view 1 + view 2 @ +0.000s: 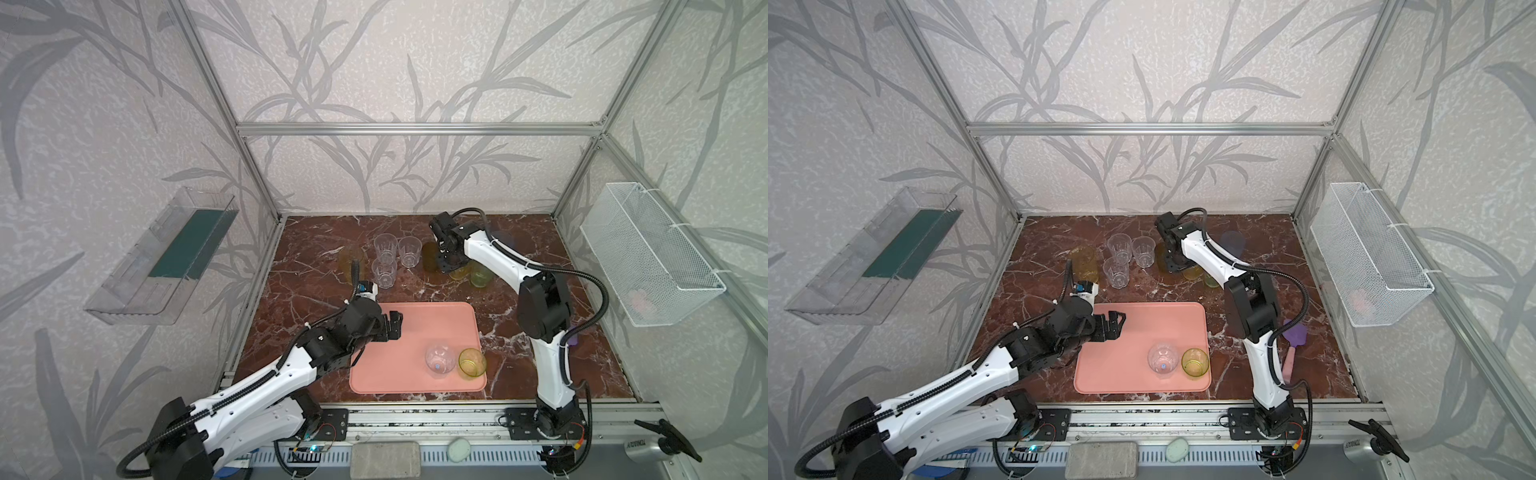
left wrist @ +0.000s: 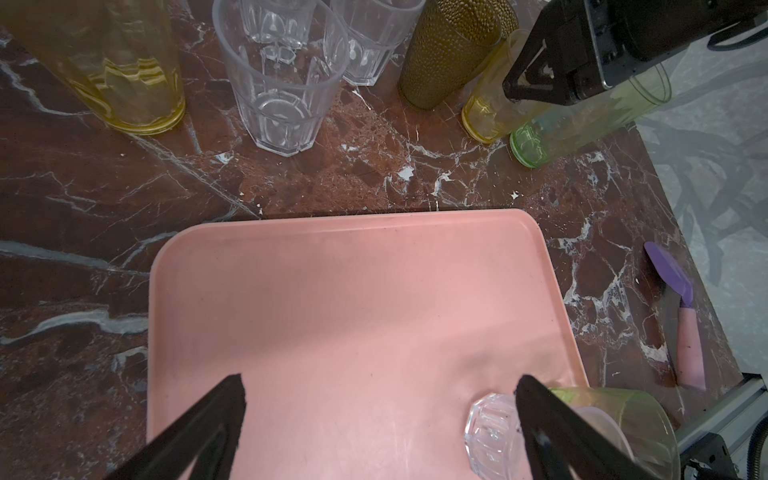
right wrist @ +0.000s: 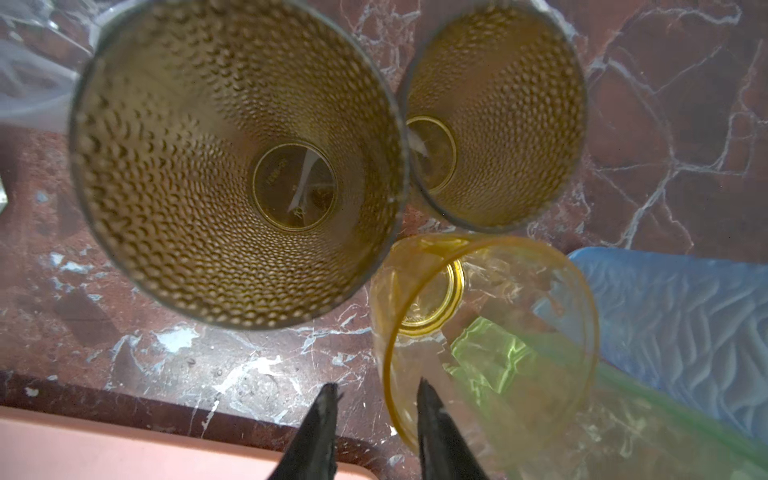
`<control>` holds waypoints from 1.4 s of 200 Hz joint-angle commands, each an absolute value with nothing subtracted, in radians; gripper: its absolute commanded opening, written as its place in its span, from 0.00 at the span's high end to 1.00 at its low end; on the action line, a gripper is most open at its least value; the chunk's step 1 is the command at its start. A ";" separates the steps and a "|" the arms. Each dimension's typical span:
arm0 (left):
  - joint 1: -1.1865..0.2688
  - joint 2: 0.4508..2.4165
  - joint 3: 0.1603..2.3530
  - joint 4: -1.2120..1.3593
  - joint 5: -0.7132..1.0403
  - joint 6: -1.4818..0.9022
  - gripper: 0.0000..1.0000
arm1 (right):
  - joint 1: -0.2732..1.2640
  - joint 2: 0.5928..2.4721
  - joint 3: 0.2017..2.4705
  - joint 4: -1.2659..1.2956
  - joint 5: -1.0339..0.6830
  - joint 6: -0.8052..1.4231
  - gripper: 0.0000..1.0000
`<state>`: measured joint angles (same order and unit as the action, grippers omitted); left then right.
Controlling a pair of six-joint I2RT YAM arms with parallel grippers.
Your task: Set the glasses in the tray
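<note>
The salmon-pink tray [image 1: 399,374] [image 1: 1121,374] lies at the table's front. On it a clear faceted glass [image 1: 439,360] [image 2: 490,428] stands beside an upright yellow-green one [image 1: 472,363]. My left gripper [image 1: 397,326] [image 2: 380,399] hovers open and empty over the tray's left part. Behind the tray stand three clear glasses [image 1: 385,249], a tall yellow one [image 1: 351,262], two dimpled amber ones [image 3: 232,166], an orange one [image 3: 432,299], a green one [image 1: 480,276] and a blue one [image 3: 673,324]. My right gripper [image 1: 451,266] [image 3: 376,388] straddles the orange glass's rim, one finger inside, jaws apart with a gap showing.
A purple and pink spatula [image 1: 1293,336] [image 2: 669,270] lies on the marble table right of the tray. A clear plastic bin [image 1: 166,257] hangs on the left wall, a white wire basket [image 1: 648,253] on the right. Aluminium posts frame the table.
</note>
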<state>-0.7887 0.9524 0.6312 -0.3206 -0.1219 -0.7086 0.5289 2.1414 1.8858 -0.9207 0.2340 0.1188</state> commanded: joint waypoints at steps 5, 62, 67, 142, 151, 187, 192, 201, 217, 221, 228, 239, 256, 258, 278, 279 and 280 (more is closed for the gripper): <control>-0.783 0.939 0.620 -0.316 -0.138 -0.718 0.01 | 0.523 2.161 1.915 -0.942 0.218 0.107 0.69; -0.782 0.931 0.620 -0.318 -0.140 -0.717 0.01 | 0.518 2.168 1.917 -0.934 0.201 0.106 0.73; -0.783 0.930 0.620 -0.318 -0.142 -0.717 0.01 | 0.518 2.169 1.916 -0.934 0.200 0.106 0.74; -0.783 0.926 0.618 -0.317 -0.147 -0.704 0.01 | 0.518 2.178 1.933 -0.939 0.200 0.102 0.85; -0.783 0.923 0.617 -0.318 -0.148 -0.703 0.01 | 0.518 2.177 1.933 -0.939 0.198 0.103 0.86; -0.782 0.916 0.612 -0.323 -0.175 -0.701 0.01 | 0.518 2.168 1.931 -0.948 0.180 0.109 0.96; -0.781 0.915 0.611 -0.324 -0.180 -0.702 0.01 | 0.518 2.164 1.926 -0.948 0.176 0.110 0.99; -0.781 0.914 0.612 -0.329 -0.186 -0.704 0.01 | 0.517 2.154 1.916 -0.944 0.167 0.114 1.00; -0.781 0.906 0.613 -0.340 -0.197 -0.709 0.01 | 0.518 2.136 1.896 -0.934 0.145 0.119 1.00; -0.781 0.903 0.612 -0.342 -0.198 -0.709 0.01 | 0.518 2.131 1.891 -0.932 0.140 0.118 1.00; -0.781 0.900 0.611 -0.343 -0.201 -0.709 0.01 | 0.518 2.124 1.888 -0.932 0.133 0.119 1.00; -0.781 0.890 0.611 -0.348 -0.200 -0.710 0.01 | 0.519 2.113 1.884 -0.934 0.125 0.118 1.00; -0.780 0.874 0.608 -0.351 -0.198 -0.712 0.01 | 0.520 2.095 1.879 -0.934 0.113 0.119 1.00; -0.781 0.872 0.607 -0.352 -0.197 -0.712 0.01 | 0.521 2.093 1.879 -0.935 0.112 0.119 1.00; -0.779 0.855 0.604 -0.354 -0.194 -0.716 0.01 | 0.523 2.070 1.877 -0.942 0.108 0.119 1.00; -0.780 0.855 0.604 -0.354 -0.195 -0.717 0.01 | 0.524 2.069 1.876 -0.943 0.109 0.118 1.00; -0.780 0.854 0.604 -0.354 -0.195 -0.718 0.01 | 0.523 2.068 1.875 -0.943 0.109 0.118 1.00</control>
